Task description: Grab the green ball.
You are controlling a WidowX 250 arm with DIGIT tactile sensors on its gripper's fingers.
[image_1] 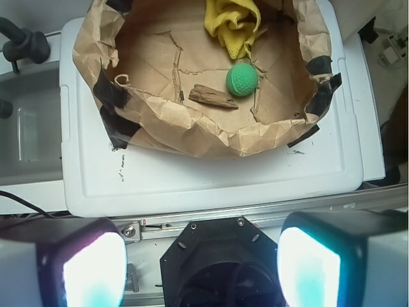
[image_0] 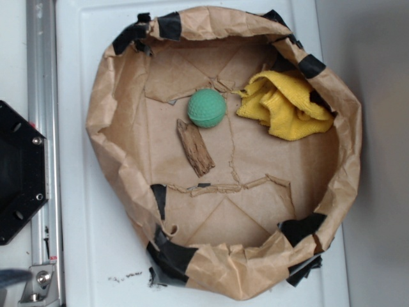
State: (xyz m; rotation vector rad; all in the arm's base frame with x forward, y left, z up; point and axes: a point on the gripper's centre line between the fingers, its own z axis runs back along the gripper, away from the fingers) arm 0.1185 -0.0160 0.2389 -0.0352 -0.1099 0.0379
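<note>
Green ball just beside wood chunk, yellow cloth near, fingers spread wide, well apart.

No legible text or labels anywhere.

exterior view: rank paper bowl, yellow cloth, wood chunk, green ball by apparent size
1. paper bowl
2. yellow cloth
3. wood chunk and green ball: too close to rank; chunk longer but thinner, ball rounder.
</note>
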